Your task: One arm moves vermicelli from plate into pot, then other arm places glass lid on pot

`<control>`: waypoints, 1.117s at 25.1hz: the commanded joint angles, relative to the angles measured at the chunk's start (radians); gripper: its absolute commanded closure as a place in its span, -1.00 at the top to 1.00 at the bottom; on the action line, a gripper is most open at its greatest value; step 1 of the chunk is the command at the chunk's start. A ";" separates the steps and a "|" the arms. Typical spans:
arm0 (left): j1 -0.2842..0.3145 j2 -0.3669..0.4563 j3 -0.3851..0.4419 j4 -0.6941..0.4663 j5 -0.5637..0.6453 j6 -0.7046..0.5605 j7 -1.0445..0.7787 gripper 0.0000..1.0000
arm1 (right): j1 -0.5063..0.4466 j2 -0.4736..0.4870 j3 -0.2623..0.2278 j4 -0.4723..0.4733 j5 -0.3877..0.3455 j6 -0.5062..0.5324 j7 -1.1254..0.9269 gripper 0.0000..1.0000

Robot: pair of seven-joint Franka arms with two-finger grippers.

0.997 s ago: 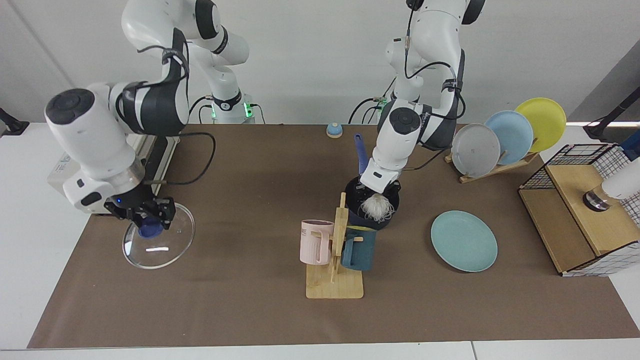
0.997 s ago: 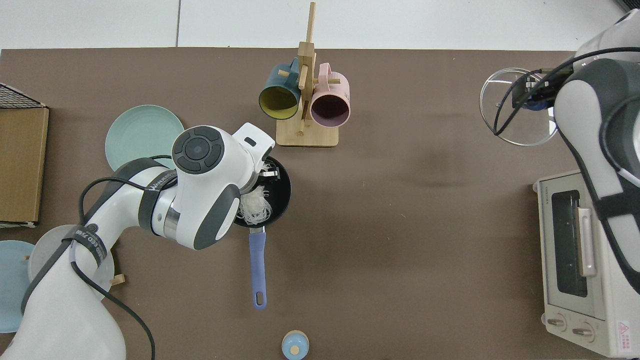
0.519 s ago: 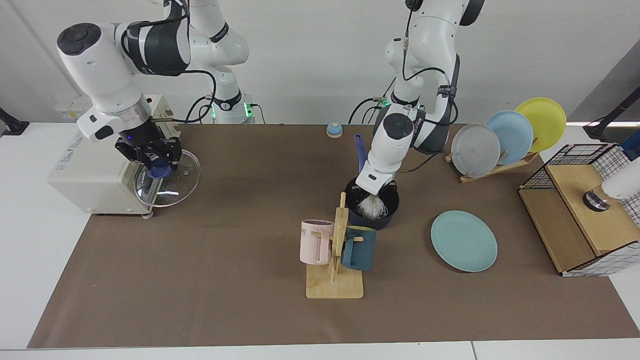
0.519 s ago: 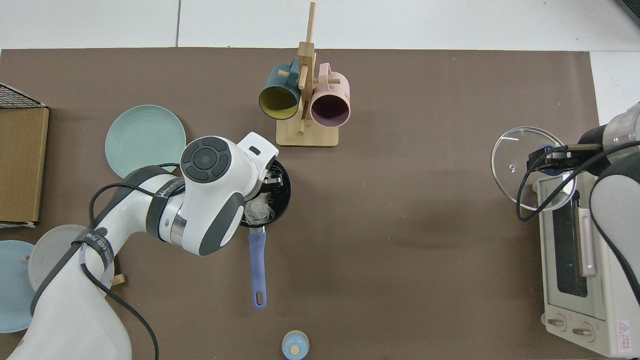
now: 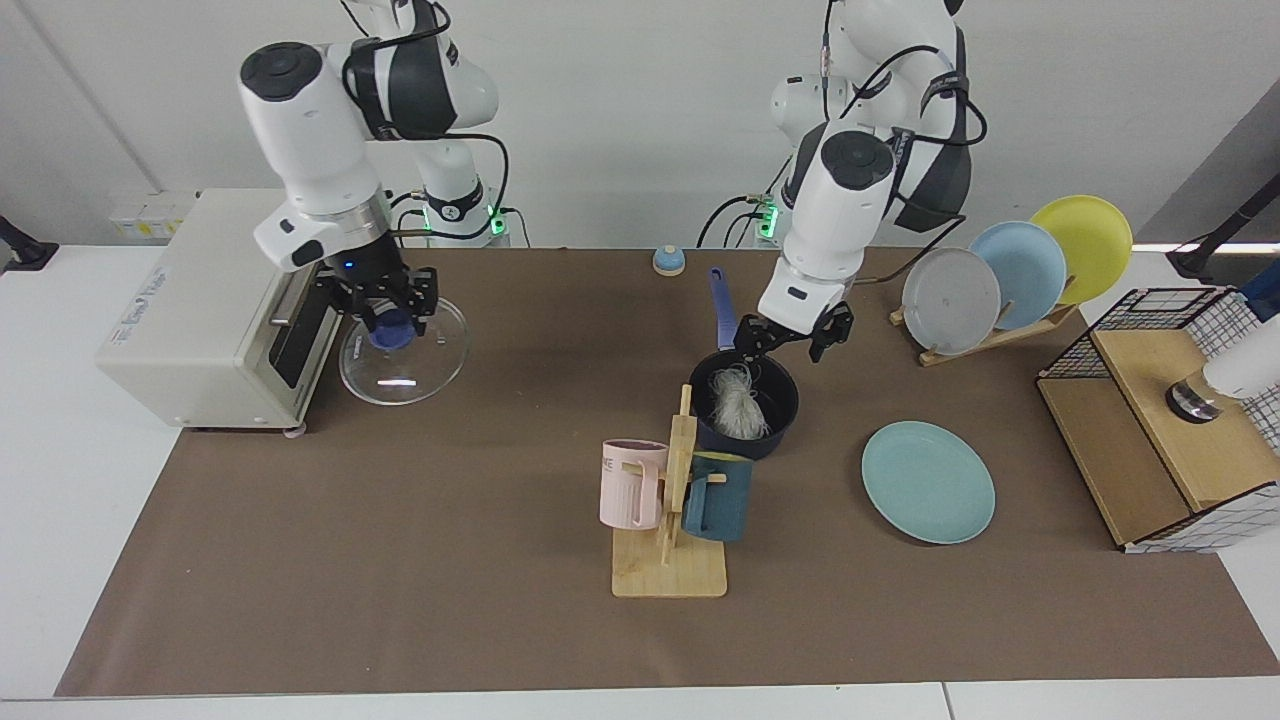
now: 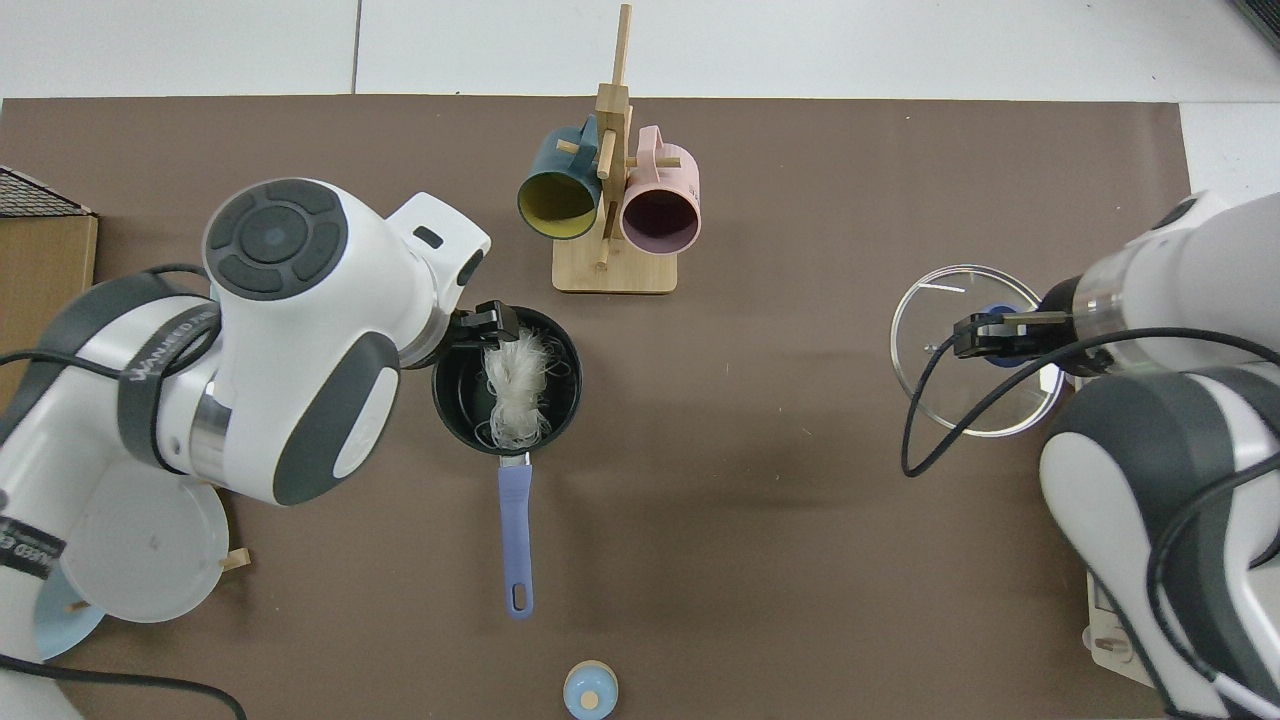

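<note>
Nearest, on the brown worktop [image 5: 400, 560]: a wooden mug stand [image 5: 670, 560] carrying a pink mug [image 5: 630, 485] and a dark teal mug [image 5: 718, 495].

Teal plate [image 5: 928, 482]: flat on the worktop, bare, off to one side of the stand and well apart from both tools.

Pot [image 5: 745, 400], dark navy: just behind the mug stand, its long blue-purple handle [image 6: 514, 540] pointing toward the arms' side. Vermicelli [image 5: 738, 400] lies inside it as a whitish tangle, shown plainly in the top view [image 6: 515, 385].

Left tool [image 5: 795, 340]: above the pot's far rim, fingers spread and holding nothing; the vermicelli sits below and in front of it, apart from the fingers.

Right tool [image 5: 385, 310]: lifted above the worktop beside a cream toaster oven [image 5: 200, 310], clenched on the blue knob of the glass lid [image 5: 402, 340]. The lid hangs under it, tilted, well apart from the pot.

Farther back: a rack [image 5: 990, 335] holding a grey plate [image 5: 950, 298], a sky-blue plate [image 5: 1020, 272] and a yellow plate [image 5: 1085, 245]; a wire-and-wood box [image 5: 1170, 430] at the edge; a small blue knob-like piece [image 5: 668, 260] near the far edge of the worktop.
</note>
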 commanded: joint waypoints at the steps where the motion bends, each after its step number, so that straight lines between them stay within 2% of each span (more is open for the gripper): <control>1: 0.032 0.008 0.087 0.047 0.005 -0.048 0.191 1.00 | 0.169 -0.015 0.001 0.027 -0.051 -0.003 0.222 -1.00; 6: 0.034 0.008 0.234 0.064 -0.001 -0.045 0.482 1.00 | 0.324 0.030 0.001 0.071 -0.059 -0.006 0.388 -1.00; 9: 0.034 0.006 0.295 0.074 -0.003 -0.053 0.575 1.00 | 0.384 0.109 0.001 0.179 -0.053 -0.044 0.456 -1.00; 12: 0.034 -0.006 0.345 0.093 -0.004 -0.094 0.619 1.00 | 0.434 0.227 -0.001 0.338 -0.049 -0.111 0.490 -1.00; 15: 0.034 -0.028 0.354 0.122 -0.004 -0.164 0.621 1.00 | 0.479 0.348 -0.001 0.493 -0.051 -0.136 0.534 -1.00; 18: 0.034 -0.048 0.354 0.151 -0.001 -0.220 0.616 1.00 | 0.523 0.455 -0.011 0.593 -0.053 -0.127 0.569 -1.00; 21: 0.034 -0.077 0.354 0.163 -0.003 -0.287 0.609 1.00 | 0.556 0.526 -0.011 0.645 -0.059 -0.087 0.599 -1.00; 28: 0.023 -0.131 0.343 0.157 -0.003 -0.320 0.604 1.00 | 0.614 0.601 -0.019 0.647 -0.072 0.036 0.620 -1.00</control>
